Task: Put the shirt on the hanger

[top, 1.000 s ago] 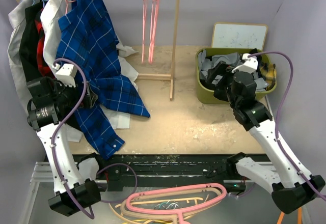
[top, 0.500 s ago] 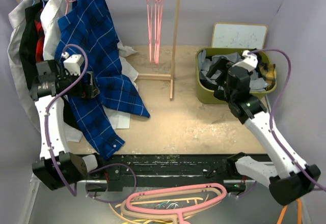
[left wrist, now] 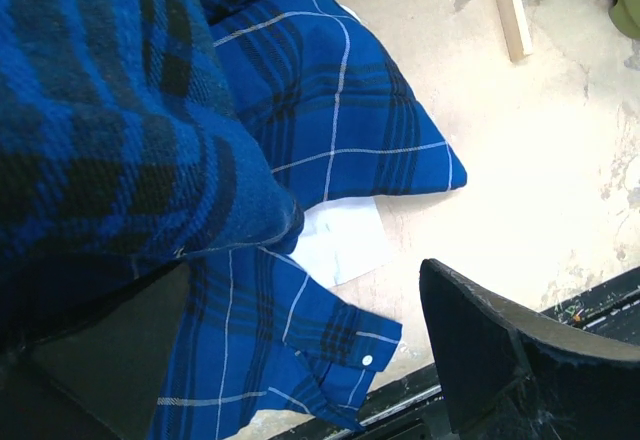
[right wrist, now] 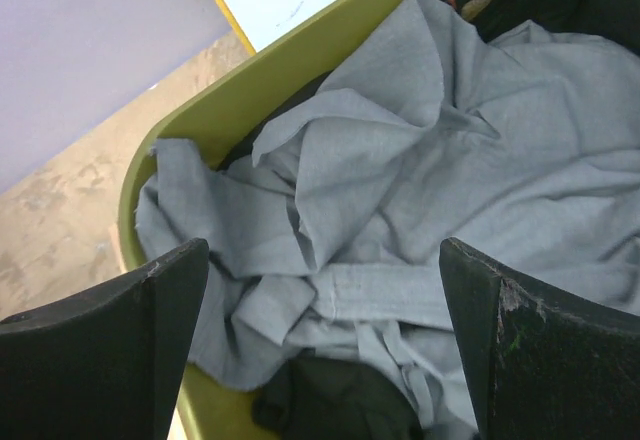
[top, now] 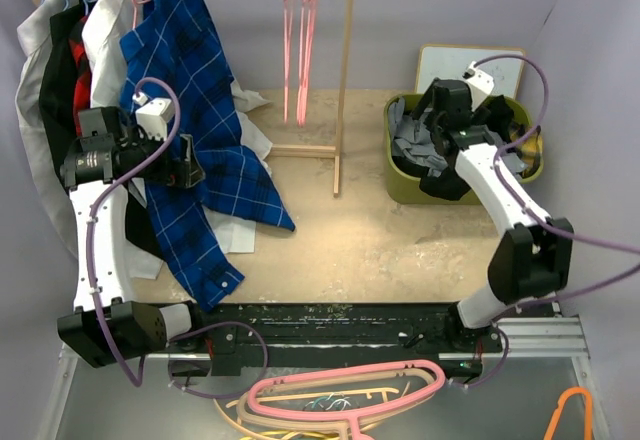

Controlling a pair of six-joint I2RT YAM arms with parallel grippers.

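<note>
The left arm (top: 92, 240) rises steeply from its base, bends at an elbow on the far left and turns its wrist rightward. The left gripper (left wrist: 300, 290) has its jaws spread wide. The right arm (top: 505, 195) folds sharply at the elbow, and its forearm slants up and leftward. The right gripper (right wrist: 320, 260) points downward with its fingers parted wide and closed on nothing.

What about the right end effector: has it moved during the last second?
Yes. The right end effector went from the bin's near rim toward its far side.
</note>
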